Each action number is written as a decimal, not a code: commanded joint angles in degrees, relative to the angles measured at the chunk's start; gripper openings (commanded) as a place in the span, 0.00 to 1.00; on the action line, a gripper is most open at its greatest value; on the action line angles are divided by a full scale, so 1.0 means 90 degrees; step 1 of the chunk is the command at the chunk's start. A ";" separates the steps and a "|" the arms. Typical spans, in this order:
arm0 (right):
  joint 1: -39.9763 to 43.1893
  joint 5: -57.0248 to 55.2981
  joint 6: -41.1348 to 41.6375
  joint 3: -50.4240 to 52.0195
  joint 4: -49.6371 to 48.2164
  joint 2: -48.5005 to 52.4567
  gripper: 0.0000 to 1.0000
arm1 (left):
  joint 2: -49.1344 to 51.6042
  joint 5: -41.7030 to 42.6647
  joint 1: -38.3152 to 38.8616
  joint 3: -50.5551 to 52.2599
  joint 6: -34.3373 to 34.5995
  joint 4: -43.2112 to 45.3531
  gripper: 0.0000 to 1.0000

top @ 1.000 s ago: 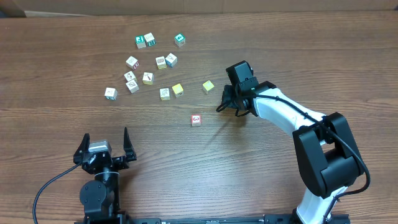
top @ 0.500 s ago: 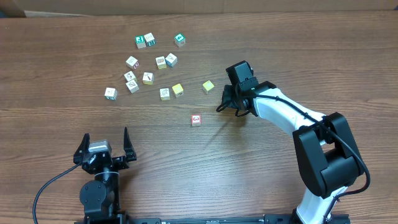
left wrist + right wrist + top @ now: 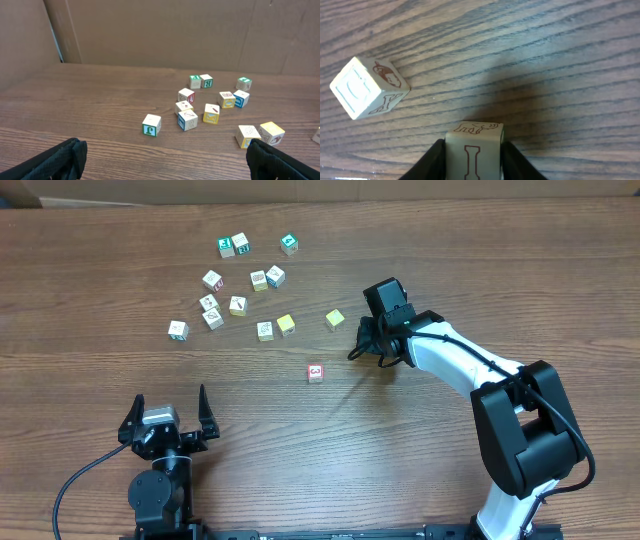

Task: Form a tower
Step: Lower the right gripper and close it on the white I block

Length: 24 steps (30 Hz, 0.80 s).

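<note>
- Arm on the right reaches in from the robot's near right corner, bent at the elbow, wrist low over the table [image 3: 500, 260] near its middle.
- right gripper [image 3: 365, 345] nearly closed, both fingers [image 3: 432, 162] pressed on the sides of the held cube [image 3: 472, 150]. The cube is pale, with a red outlined "I" and an animal sketch. Can't tell if it rests on the wood or is lifted.
- left gripper [image 3: 168, 405] is well apart from the right gripper, to its left at the near edge. It is parked, pointing away from the robot, jaws wide, empty.
- tower: not seen in any view; each cube lies single, none on another.
- red-marked cube [image 3: 315, 372] sits near the right gripper, to its left and nearer the robot.
- yellow cube [image 3: 335, 319] sits near the right gripper, to its left on the far side.
- cluster of cubes [image 3: 245, 290] sits further left and farther back, well apart from the right gripper; pale, yellow and green-faced ones mixed.
- loose cube [image 3: 367, 87], in the right wrist view, lies left of and beyond the right gripper, apart and turned at an angle. Can't match it to the overhead.
- Surface is dark wood grain.
- cardboard wall [image 3: 150, 30] stands behind the far edge.
</note>
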<state>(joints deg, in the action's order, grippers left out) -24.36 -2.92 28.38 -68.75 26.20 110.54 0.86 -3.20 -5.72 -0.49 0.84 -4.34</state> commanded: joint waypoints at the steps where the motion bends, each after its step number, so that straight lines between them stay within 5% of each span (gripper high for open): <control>1: 0.0005 0.0010 0.0007 0.0049 -0.0027 0.0044 0.26 | -0.0066 0.0007 0.0012 0.0022 -0.0143 0.0012 0.99; 24: 0.0005 0.0010 0.0002 0.0049 -0.0019 0.0044 0.38 | -0.0066 0.0007 0.0012 0.0022 -0.0141 0.0012 0.99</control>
<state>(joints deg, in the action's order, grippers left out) -24.36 -2.92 28.49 -68.75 26.22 110.54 0.86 -3.20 -5.72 -0.49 0.84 -4.34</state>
